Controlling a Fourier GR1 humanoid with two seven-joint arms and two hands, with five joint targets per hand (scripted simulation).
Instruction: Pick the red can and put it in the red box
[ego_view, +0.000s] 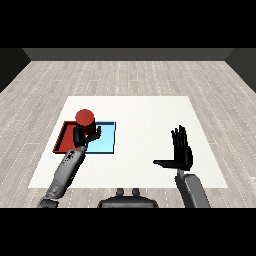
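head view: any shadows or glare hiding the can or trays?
Head view: flat, even lighting, no glare on the white table. The red can reads clearly. What hides things is occlusion: the left hand, curled round the can, covers parts of the red tray and light blue tray.

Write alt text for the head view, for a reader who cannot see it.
The robot's left hand curls round a red can, held over the seam between a red tray and a light blue tray on a white table. The right hand hovers open at the right, fingers straight.
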